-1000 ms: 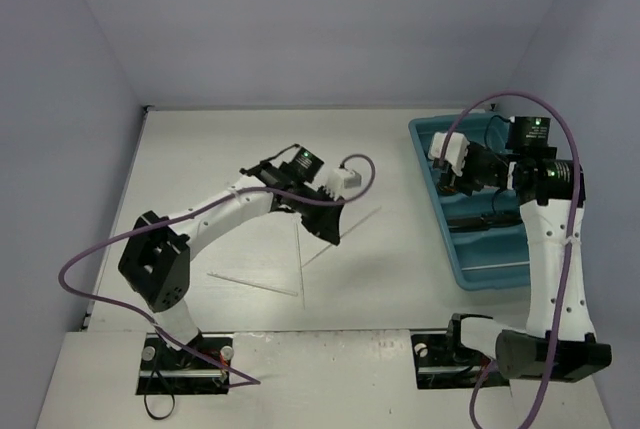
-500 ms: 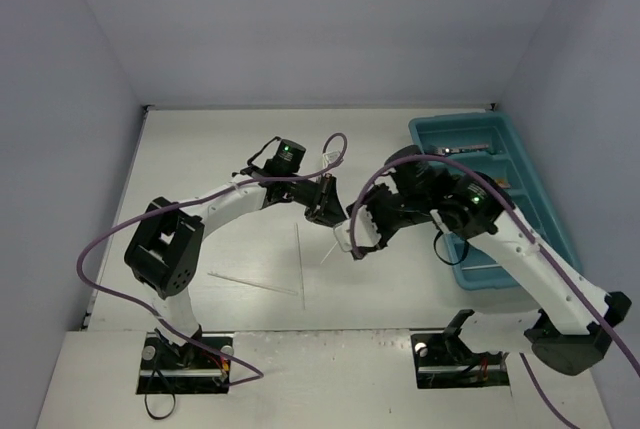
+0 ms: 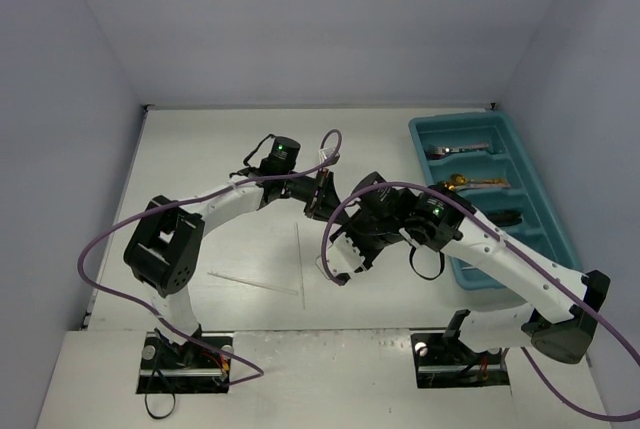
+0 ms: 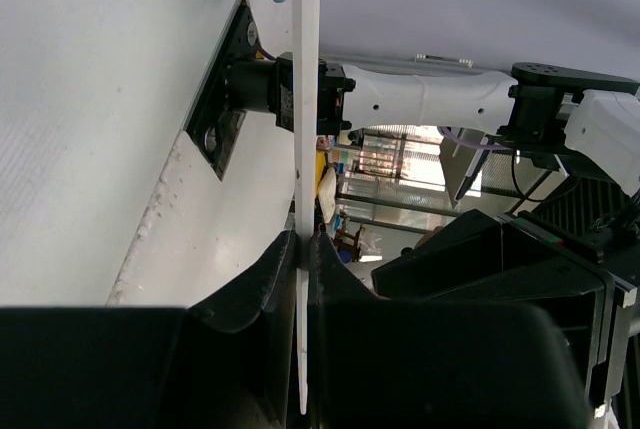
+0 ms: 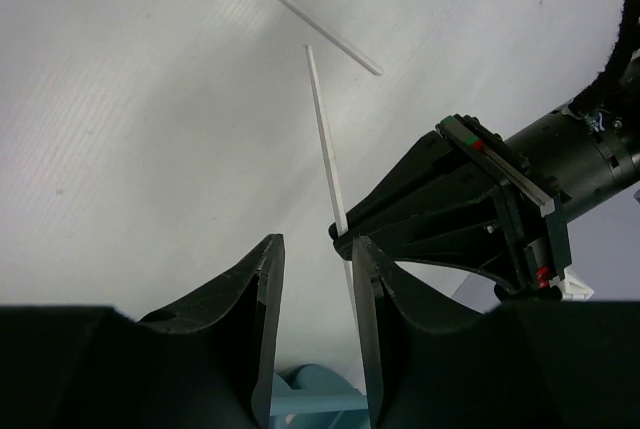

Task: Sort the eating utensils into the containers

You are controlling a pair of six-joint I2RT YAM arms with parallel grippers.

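My left gripper (image 3: 322,201) (image 4: 305,239) is shut on a thin white stick (image 4: 304,99) and holds it above the table's middle. My right gripper (image 3: 338,267) (image 5: 318,249) is open right beside it. In the right wrist view the held stick (image 5: 325,129) runs through the left fingertips (image 5: 340,234), and its end passes between my open right jaws, close to one finger. The teal tray (image 3: 455,120) stands at the right, holding dark knives (image 3: 455,152) and gold spoons (image 3: 470,184).
Two more white sticks lie on the table, one (image 3: 255,283) front left of the grippers and one (image 3: 299,254) just left of my right gripper. Purple cables loop over both arms. Walls close in at the left, back and right.
My right arm has swung from over the tray leftwards to the table's middle, beside my left gripper. My left gripper has shifted a little back with the stick.
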